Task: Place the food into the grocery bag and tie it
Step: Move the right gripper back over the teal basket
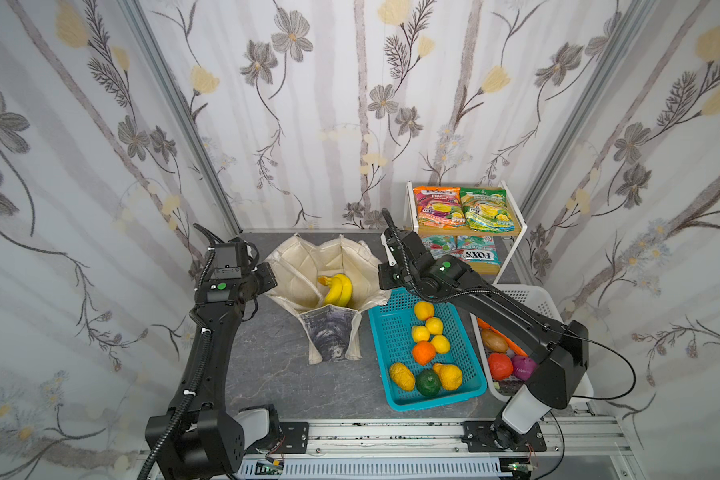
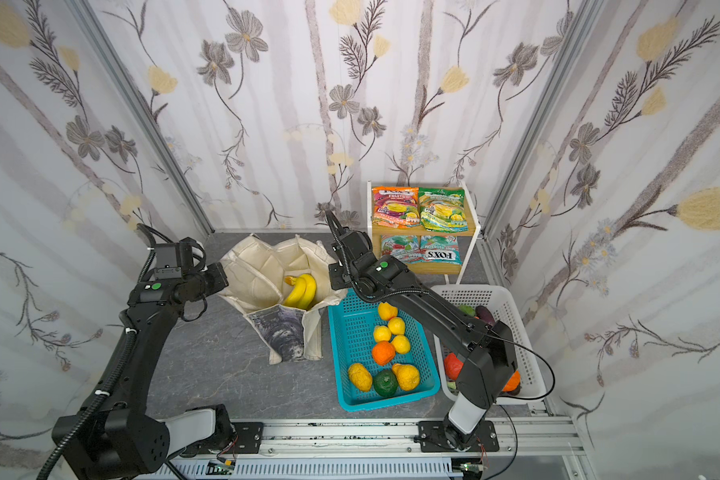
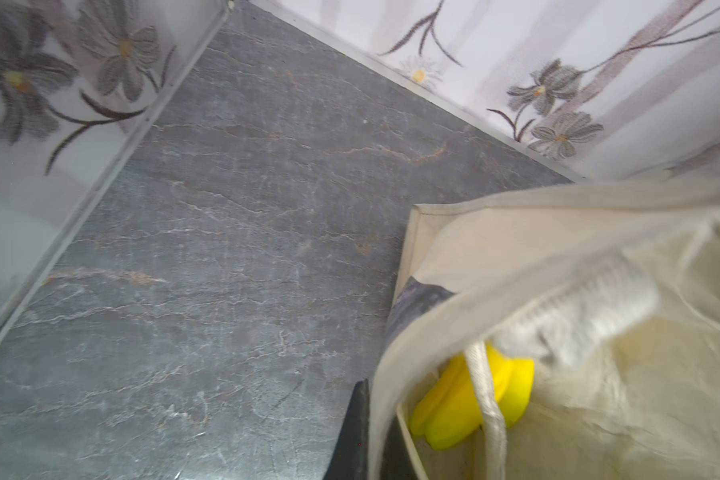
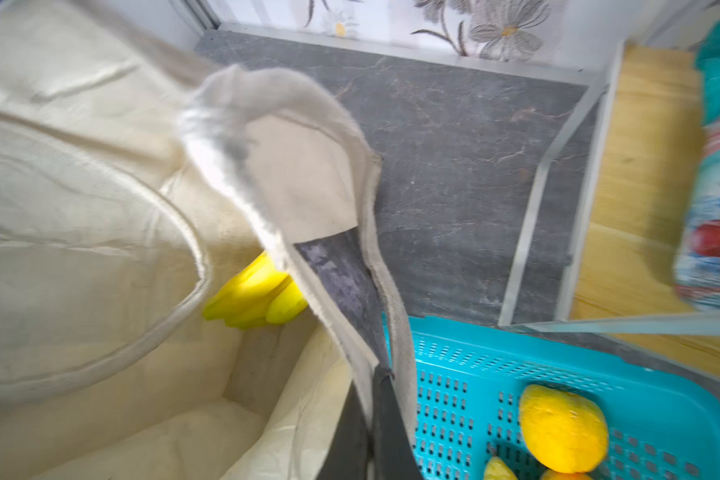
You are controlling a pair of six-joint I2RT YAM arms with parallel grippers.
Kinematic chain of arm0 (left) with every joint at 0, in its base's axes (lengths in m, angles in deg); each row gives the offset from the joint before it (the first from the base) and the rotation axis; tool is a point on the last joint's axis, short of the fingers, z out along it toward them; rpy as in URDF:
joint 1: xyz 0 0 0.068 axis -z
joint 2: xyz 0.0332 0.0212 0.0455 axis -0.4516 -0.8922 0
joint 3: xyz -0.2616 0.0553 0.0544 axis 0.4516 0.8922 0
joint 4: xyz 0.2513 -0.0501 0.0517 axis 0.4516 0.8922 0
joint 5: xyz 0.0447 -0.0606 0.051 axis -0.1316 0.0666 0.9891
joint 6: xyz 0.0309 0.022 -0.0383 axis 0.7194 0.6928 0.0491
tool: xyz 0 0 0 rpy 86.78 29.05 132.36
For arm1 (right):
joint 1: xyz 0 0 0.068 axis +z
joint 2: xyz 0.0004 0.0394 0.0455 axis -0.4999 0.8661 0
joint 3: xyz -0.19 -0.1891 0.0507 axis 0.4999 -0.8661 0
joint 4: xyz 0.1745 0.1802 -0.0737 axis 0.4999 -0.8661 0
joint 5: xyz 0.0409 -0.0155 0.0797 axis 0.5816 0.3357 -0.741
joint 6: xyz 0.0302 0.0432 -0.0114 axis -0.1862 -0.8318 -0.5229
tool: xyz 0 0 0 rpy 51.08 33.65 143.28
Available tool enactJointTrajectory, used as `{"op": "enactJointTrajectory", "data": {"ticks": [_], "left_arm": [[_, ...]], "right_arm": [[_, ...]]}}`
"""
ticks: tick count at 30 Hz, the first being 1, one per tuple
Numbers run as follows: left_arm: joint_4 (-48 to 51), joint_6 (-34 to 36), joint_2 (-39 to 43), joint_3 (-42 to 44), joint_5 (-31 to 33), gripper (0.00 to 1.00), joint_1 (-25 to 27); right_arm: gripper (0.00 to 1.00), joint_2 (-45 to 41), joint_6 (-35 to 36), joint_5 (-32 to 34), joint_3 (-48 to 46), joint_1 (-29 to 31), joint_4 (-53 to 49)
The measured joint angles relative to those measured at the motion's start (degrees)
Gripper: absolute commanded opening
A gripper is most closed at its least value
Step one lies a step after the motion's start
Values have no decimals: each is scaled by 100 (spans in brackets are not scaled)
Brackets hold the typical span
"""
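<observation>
The cream grocery bag (image 1: 296, 270) (image 2: 250, 270) stands open at mid-table with the yellow banana bunch (image 1: 338, 289) (image 2: 301, 291) inside. My left gripper (image 1: 272, 276) (image 3: 377, 440) is shut on the bag's left rim (image 3: 516, 249). My right gripper (image 1: 381, 278) (image 4: 371, 428) is shut on its right rim beside the printed panel (image 4: 337, 274). Both wrist views show the bananas (image 3: 474, 399) (image 4: 254, 299) low in the bag. An orange (image 1: 423, 352) and small yellow fruits (image 1: 433, 326) lie in the teal basket. A brown bulb (image 1: 494, 340) lies in the white basket. Orange (image 1: 437, 205) and green (image 1: 489, 208) snack packets lie on the shelf.
The teal basket (image 1: 385, 332) (image 4: 474, 374) touches the bag's right side, under my right forearm. The white basket (image 1: 533, 299) stands further right with other produce. A white-framed wooden shelf (image 1: 516, 224) fills the back right corner. Patterned walls close three sides.
</observation>
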Motion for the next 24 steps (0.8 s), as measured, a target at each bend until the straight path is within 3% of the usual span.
{"op": "enactJointTrajectory", "data": {"ticks": [3,7,13,14,24], "left_arm": [[-87,7,13,9,-262,0,162],[-173,17,44,125,-271,0,190],[-254,39,142,295,-170,0,195],[-269,50,170,323,-170,0,195],[-323,127,404,535,-127,0,203]], "right_arm": [[17,33,-57,-83,-15,11,28],[54,-98,-63,-177,-144,9,219],[80,-1001,31,-225,-879,17,774],[99,-1220,55,-201,-1043,15,874],[100,-3300,240,402,-3248,-208,1226]]}}
